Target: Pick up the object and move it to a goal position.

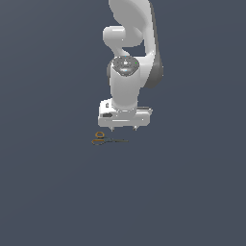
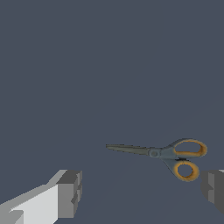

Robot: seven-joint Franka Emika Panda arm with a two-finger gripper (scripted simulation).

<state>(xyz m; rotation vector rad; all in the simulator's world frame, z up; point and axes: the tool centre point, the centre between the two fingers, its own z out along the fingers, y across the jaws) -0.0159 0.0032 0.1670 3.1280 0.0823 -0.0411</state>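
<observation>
We see the gripper (image 1: 124, 128) pointing straight down with its fingers (image 2: 69, 194) spread wide and nothing between them. In the exterior view the fingertips hang well above the plain dark surface (image 1: 192, 192), with a clear gap, as far as we can tell. The wide spread makes sense to us: the thing to be taken is thin, and open fingers leave room to straddle it before closing.

Moving outward, the scissors (image 1: 106, 140) lie flat on the surface, just beside the gripper and toward the exterior view's left. They are not yet between the fingers. In the wrist view the scissors (image 2: 166, 155) show their orange ring handles near one finger, and the closed dark blades point across toward the other finger, so the shaft runs roughly along the line between the two fingers, not across it. We judge that this is an approach step, with the grasp not yet begun. The gripper probably needs a small shift over the scissors, and perhaps a turn, so that the fingers close across the narrow shaft.

No goal marker shows in either view, and the surface has no visible edges.
</observation>
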